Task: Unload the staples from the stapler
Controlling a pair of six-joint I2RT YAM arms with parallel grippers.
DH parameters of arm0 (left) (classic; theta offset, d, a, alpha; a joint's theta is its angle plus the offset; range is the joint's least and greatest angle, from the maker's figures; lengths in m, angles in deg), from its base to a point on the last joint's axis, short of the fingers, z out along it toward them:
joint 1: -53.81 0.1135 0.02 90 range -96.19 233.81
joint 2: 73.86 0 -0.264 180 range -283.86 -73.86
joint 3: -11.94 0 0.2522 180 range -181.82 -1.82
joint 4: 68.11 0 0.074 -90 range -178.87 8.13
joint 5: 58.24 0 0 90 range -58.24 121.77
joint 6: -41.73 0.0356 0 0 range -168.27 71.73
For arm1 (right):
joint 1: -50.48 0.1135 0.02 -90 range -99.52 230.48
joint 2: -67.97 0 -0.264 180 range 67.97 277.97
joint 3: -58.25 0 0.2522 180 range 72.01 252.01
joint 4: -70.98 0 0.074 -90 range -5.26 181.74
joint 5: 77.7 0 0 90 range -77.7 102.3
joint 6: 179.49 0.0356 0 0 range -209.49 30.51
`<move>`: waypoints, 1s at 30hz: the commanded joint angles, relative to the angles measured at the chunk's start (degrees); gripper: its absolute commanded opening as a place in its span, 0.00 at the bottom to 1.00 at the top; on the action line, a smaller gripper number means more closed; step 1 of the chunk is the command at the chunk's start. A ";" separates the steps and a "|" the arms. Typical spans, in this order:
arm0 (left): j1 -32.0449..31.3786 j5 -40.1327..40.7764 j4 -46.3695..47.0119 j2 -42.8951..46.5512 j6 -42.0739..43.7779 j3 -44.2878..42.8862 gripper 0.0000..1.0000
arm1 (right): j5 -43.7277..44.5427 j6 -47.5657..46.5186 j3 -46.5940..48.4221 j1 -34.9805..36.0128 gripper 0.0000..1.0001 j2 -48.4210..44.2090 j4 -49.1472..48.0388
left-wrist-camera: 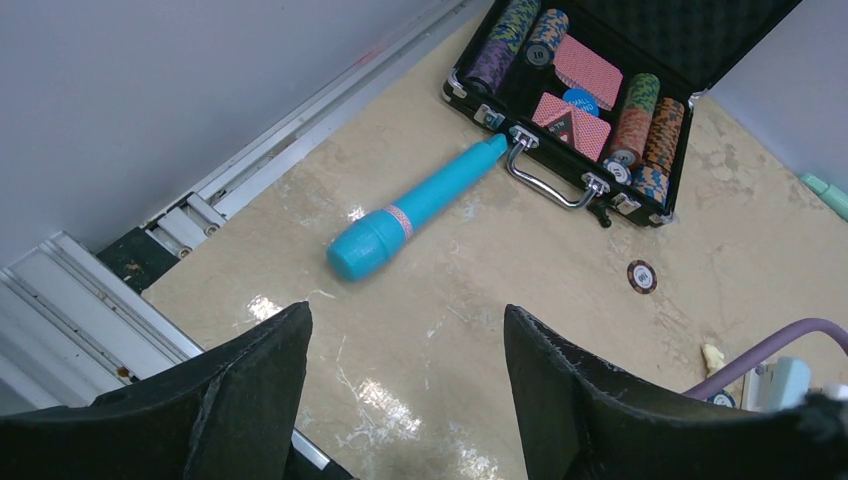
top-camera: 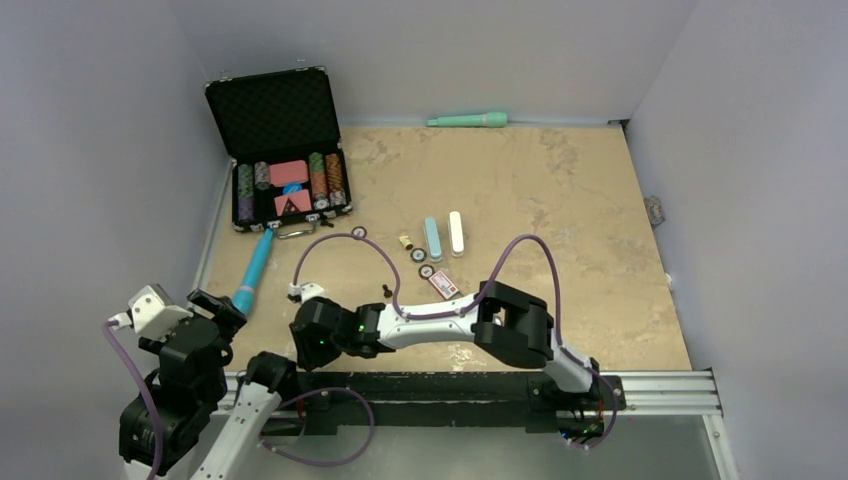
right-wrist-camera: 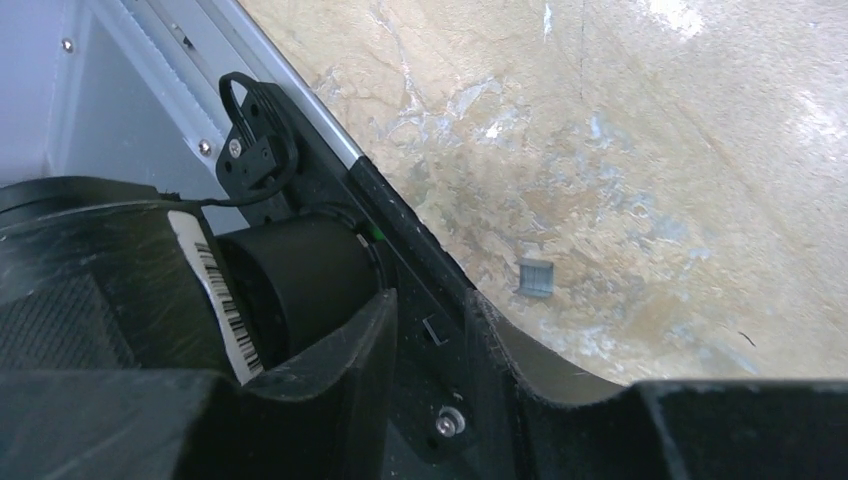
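- The right arm (top-camera: 430,325) is stretching leftward along the near rail (top-camera: 660,385). Its gripper (right-wrist-camera: 430,312) is tipping down over the rail, jaws parted only slightly and holding nothing.
- The left gripper (left-wrist-camera: 405,335) is hovering just beyond the rail, jaws wide apart and empty.
- A staple strip (right-wrist-camera: 535,278) is lying just beyond the rail.
- A pale blue bar (top-camera: 432,238), seemingly the stapler, is sitting well beyond the rail.
- A turquoise wand (left-wrist-camera: 420,205) and a chip case (top-camera: 285,150) are lying farther from the rail.
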 commanded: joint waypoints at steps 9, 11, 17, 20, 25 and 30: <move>0.28 0.71 0.88 0.22 -0.03 -0.73 0.73 | -1.64 0.85 4.66 0.46 0.22 3.35 -2.29; 0.27 0.66 0.97 0.17 0.10 -0.65 0.73 | -1.63 1.07 4.03 0.46 0.22 3.44 -2.45; 0.27 0.28 1.27 0.20 0.54 -0.68 0.72 | -1.64 1.39 1.88 0.46 0.21 4.05 -3.19; 0.27 -0.16 1.57 0.21 0.91 -0.54 0.72 | -1.57 1.35 1.97 0.46 0.21 4.73 -2.99; 0.27 -0.20 1.51 0.36 1.01 -0.56 0.72 | -1.65 1.42 2.24 0.46 0.21 5.74 -2.73; 0.27 -0.24 1.53 0.39 1.03 -0.54 0.72 | -1.01 1.61 2.23 0.31 0.21 6.28 -2.05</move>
